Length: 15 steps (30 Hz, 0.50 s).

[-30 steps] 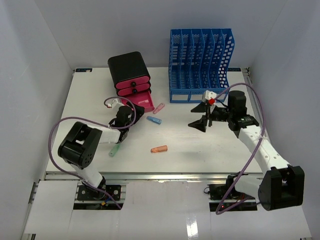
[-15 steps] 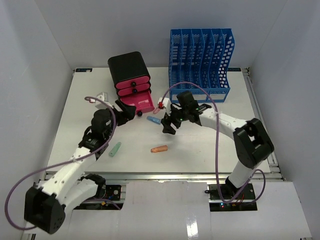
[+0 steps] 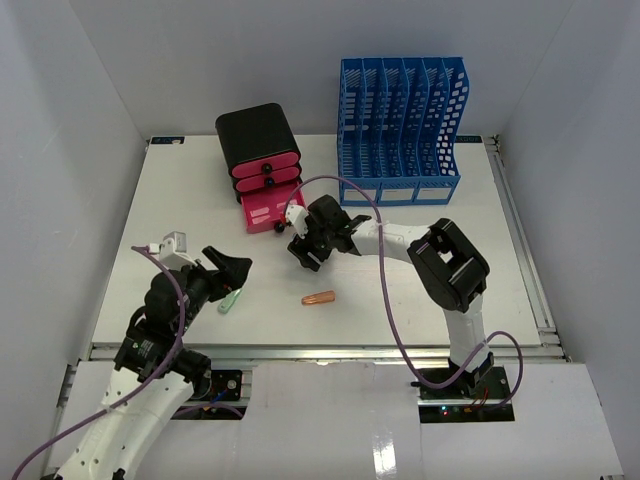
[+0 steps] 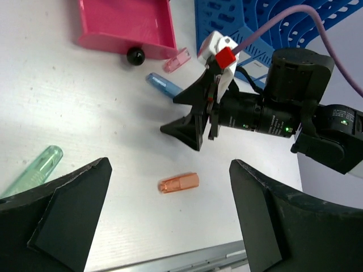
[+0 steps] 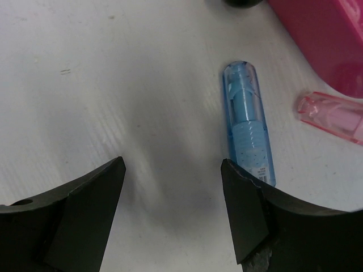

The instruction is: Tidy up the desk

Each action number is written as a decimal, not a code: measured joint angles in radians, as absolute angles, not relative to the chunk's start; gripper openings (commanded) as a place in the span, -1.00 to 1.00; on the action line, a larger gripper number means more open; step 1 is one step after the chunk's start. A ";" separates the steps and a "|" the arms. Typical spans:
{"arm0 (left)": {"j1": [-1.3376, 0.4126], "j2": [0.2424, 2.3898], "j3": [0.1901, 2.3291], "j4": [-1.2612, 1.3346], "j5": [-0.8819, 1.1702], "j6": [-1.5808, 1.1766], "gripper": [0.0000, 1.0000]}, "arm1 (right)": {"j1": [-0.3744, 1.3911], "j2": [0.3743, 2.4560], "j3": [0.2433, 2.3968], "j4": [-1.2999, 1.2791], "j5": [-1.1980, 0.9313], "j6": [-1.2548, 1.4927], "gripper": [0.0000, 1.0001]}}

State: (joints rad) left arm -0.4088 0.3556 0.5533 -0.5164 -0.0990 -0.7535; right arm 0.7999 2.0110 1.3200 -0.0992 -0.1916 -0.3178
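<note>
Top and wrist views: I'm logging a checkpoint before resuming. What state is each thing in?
bottom pink drawer: pulled open, looks empty
upper two drawers: shut
left gripper: open, holding nothing
right gripper: open, empty, beside the blue tube
blue tube: lying flat on the desk, ungrasped
pink tube: lying flat
orange tube: lying flat
green tube: lying flat
file rack: upright
</note>
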 measured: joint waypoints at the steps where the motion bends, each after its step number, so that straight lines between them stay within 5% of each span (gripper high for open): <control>1: -0.409 0.348 0.553 -0.541 -0.099 -0.764 0.94 | 0.803 2.017 1.323 -0.092 -0.173 -0.318 0.48; 15: -0.409 0.388 0.573 -0.629 -0.096 -0.783 0.94 | 0.798 1.950 1.328 -0.077 -0.186 -0.425 0.49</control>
